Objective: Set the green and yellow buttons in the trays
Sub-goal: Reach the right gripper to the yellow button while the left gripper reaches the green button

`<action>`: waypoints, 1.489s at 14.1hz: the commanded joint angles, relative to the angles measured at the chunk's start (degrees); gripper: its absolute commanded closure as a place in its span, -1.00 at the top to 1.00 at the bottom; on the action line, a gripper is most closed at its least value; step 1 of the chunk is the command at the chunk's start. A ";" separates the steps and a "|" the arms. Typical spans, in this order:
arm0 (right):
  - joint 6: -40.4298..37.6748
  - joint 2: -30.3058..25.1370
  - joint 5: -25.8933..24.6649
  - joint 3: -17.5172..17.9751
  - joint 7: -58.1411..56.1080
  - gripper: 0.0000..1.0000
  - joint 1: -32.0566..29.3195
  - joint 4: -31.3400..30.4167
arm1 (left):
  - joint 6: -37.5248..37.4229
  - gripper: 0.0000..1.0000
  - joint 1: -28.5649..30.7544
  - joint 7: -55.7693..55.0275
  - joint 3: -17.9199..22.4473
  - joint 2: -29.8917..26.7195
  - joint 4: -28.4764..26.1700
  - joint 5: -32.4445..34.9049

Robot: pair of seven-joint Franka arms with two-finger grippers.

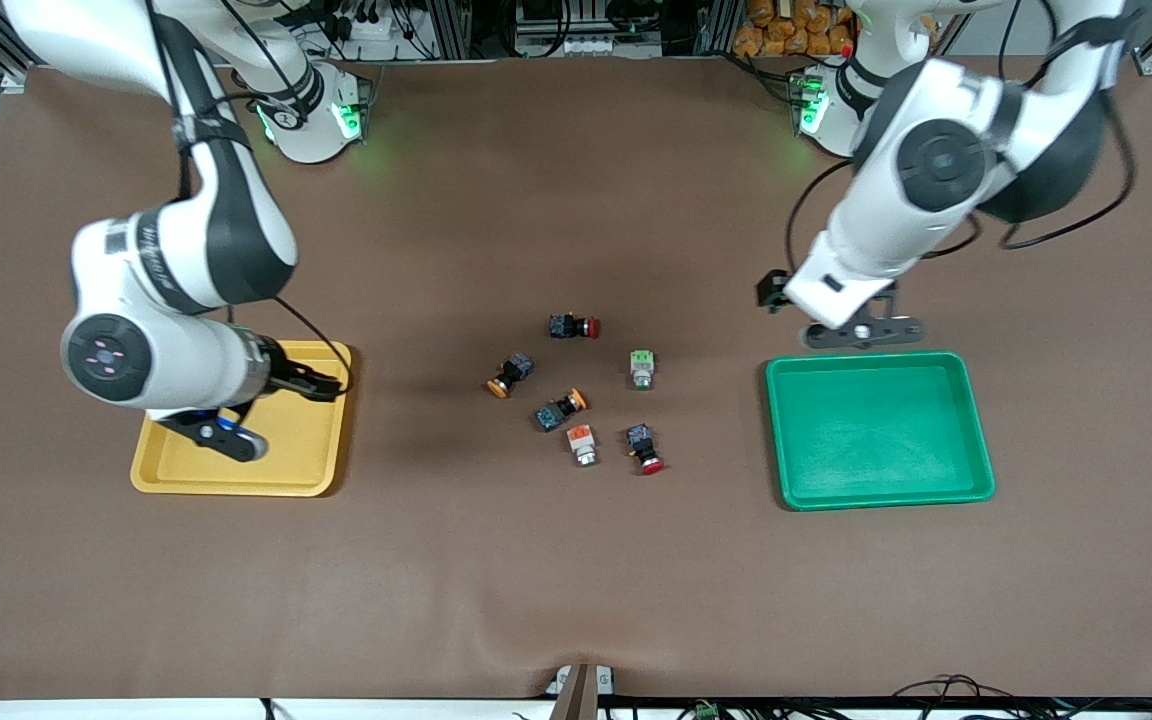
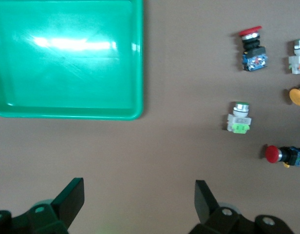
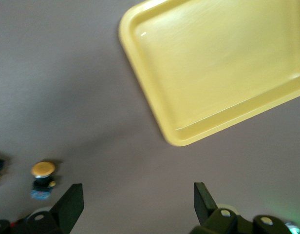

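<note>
Two black buttons with yellow-orange caps lie mid-table, beside a silvery button with a pale green block and one with an orange block. The yellow tray sits toward the right arm's end, the green tray toward the left arm's end; both hold nothing. My left gripper hangs open over bare table beside the green tray, with the green-block button off to one side. My right gripper hangs open by the yellow tray, holding nothing; a yellow-capped button shows nearby.
Two black switches with red caps lie among the buttons. The brown mat stretches wide toward the front camera. Both arm bases stand at the table's edge farthest from that camera.
</note>
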 commanded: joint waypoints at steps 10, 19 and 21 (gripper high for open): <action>16.59 10.06 6.58 -0.40 24.74 1.00 11.48 -3.99 | 23.02 1.00 -11.74 -27.94 -1.34 20.67 0.42 7.49; 26.70 13.59 6.85 -0.31 34.77 1.00 16.49 -6.63 | 26.90 1.00 -13.50 -30.14 -0.91 31.85 5.70 11.73; 28.63 14.82 7.02 -0.31 36.08 1.00 17.89 -6.63 | 26.98 1.00 -14.80 -30.15 1.02 32.29 5.78 13.04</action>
